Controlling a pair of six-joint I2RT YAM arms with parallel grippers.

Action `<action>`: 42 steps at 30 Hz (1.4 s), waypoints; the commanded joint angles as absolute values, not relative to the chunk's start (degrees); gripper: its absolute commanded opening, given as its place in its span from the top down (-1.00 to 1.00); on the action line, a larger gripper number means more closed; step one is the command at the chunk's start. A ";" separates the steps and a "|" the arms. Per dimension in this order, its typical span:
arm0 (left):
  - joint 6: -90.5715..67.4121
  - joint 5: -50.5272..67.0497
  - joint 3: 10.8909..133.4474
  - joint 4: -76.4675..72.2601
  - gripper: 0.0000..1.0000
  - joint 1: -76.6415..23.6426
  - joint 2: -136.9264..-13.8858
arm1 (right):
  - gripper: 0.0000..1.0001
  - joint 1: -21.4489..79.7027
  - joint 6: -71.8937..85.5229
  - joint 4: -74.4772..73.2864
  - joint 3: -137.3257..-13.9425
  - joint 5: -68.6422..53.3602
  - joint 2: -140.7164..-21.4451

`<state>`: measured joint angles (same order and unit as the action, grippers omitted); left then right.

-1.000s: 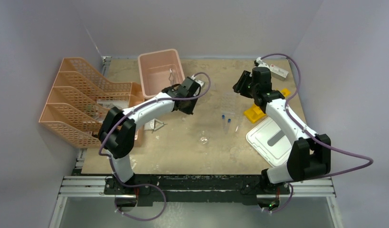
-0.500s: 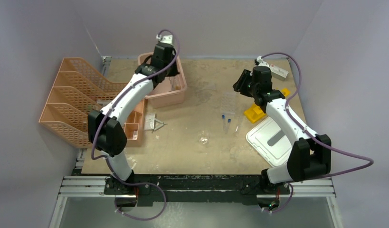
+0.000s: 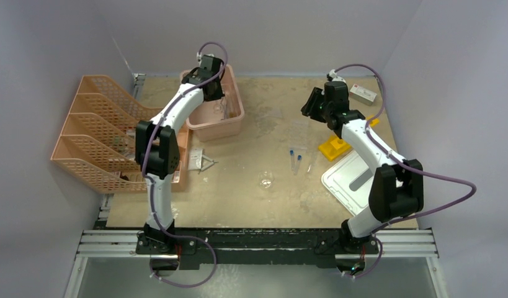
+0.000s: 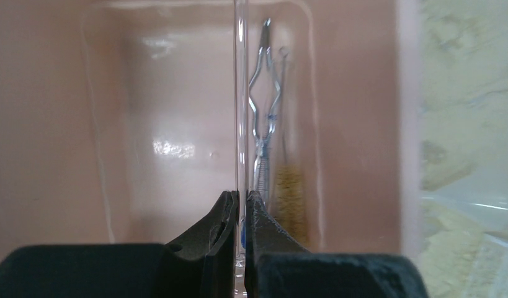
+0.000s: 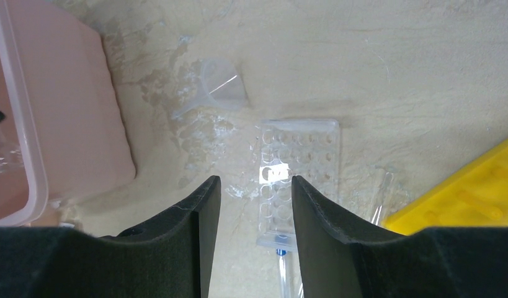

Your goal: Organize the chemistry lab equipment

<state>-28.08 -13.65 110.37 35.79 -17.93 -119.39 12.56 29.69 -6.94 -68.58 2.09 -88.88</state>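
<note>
- The left gripper [image 4: 240,197] is pinched tight on a thin clear dropper [image 4: 240,93]. The dropper points straight out from the fingertips over the pink bin [image 4: 363,124], which sits at 11 o'clock on the table [image 3: 263,124].
- Inside that bin lie metal scissor-tongs [image 4: 263,105]. A wire tube brush [image 4: 289,192] lies just beside them, toward 3 o'clock.
- The right gripper [image 5: 254,183] hangs with its jaws apart, holding nothing, above a clear rack [image 5: 307,155].
- A clear funnel [image 5: 223,93] lies at that rack's 11 o'clock, and a yellow holed rack [image 5: 481,192] at its 4 o'clock.
- Blue-capped clear tubes [image 3: 294,155] and a tiny glass beaker [image 3: 265,181] sit near the table's centre.
- A white lid [image 3: 353,180] lies at 4 o'clock on the table, and orange mesh file trays [image 3: 93,133] stand at 9 o'clock.
</note>
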 commanded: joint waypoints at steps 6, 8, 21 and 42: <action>-27.69 -14.69 114.88 37.78 1.00 -17.02 -128.03 | 0.02 12.36 26.90 -4.92 -72.95 4.03 -89.62; -27.69 -13.36 115.12 36.90 1.00 -16.83 -129.42 | 0.02 12.36 26.54 -4.92 -73.48 4.25 -90.05; -27.46 -9.30 114.11 32.71 0.78 -16.61 -132.40 | 0.00 12.22 25.32 -5.01 -75.40 5.43 -91.52; -19.64 1.82 115.57 35.36 0.01 -16.61 -124.17 | -0.04 12.28 25.28 -5.66 -74.44 4.54 -90.79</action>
<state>-23.94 -3.73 112.77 35.55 -16.67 -131.28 12.40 26.04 -6.76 -72.88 4.84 -91.88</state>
